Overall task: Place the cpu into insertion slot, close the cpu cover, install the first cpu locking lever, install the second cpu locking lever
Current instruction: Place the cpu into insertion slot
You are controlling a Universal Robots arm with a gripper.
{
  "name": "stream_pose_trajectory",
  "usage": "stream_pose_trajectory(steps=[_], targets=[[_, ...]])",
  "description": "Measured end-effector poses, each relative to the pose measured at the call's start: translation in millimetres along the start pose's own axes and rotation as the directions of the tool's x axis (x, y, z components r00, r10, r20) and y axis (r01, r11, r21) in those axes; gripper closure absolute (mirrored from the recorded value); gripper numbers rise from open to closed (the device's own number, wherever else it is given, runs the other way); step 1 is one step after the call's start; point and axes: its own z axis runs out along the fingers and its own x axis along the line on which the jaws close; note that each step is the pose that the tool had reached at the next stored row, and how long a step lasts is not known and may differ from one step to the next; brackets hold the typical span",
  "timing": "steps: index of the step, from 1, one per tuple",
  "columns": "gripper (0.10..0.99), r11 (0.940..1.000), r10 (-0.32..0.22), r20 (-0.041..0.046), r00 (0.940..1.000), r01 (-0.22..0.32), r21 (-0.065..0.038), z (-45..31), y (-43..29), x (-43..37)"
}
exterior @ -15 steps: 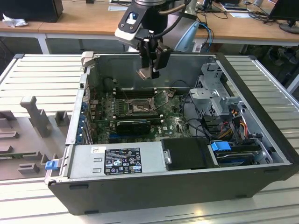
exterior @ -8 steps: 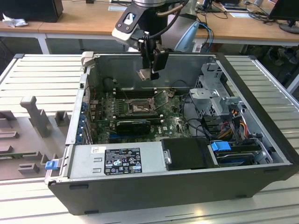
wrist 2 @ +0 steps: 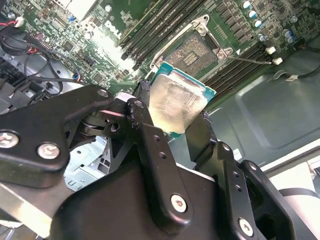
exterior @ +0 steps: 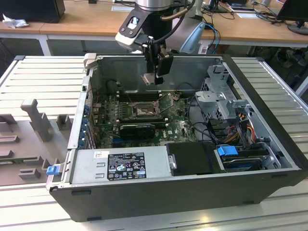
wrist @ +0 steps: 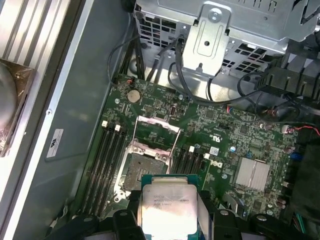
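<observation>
Above the open computer case, my gripper is shut on the cpu, a small square chip with a pale metal top. Both wrist views show the cpu clamped by its edges between the black fingers. It hangs in the air, clear of the board. The insertion slot lies bare below it on the green board. The cpu cover stands flipped open at the slot's right edge in the exterior view. A thin locking lever sticks out beside the slot.
A bank of black memory slots lies just in front of the slot. More memory slots lie behind it. A power supply fills the case's front, and a drive cage with cables is on the exterior view's right. The case walls enclose the board.
</observation>
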Motion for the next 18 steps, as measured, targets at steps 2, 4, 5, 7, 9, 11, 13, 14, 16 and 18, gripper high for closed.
stream_pose_trajectory(steps=[2, 4, 5, 7, 9, 11, 13, 14, 16, 18], targets=[[0.557, 0.9999, 0.011, 0.0008, 0.9999, -0.011, 0.000, 0.7, 0.0, 0.0], [0.557, 0.9998, 0.018, 0.0015, 0.9998, -0.018, 0.000, 1.0, -0.1, 0.0], [0.557, 0.9997, 0.023, 0.0019, 0.9997, -0.023, 0.000, 1.3, -0.1, 0.0], [0.557, 0.9994, 0.034, 0.0028, 0.9994, -0.034, 0.000, 1.9, -0.2, 0.0], [0.557, 0.9991, 0.043, 0.0036, 0.9991, -0.043, 0.000, 2.4, -0.2, 0.0], [0.557, 0.9989, 0.047, 0.0040, 0.9989, -0.047, 0.000, 2.7, -0.2, 0.0], [0.557, 0.9985, 0.054, 0.0045, 0.9985, -0.054, 0.000, 3.1, -0.3, 0.0], [0.557, 0.9984, 0.056, 0.0047, 0.9984, -0.056, 0.000, 3.2, -0.3, 0.0], [0.557, 0.9979, 0.064, 0.0053, 0.9979, -0.064, -0.001, 3.8, -0.3, 0.0], [0.557, 0.9976, 0.069, 0.0057, 0.9976, -0.069, -0.001, 4.1, -0.3, 0.0]])
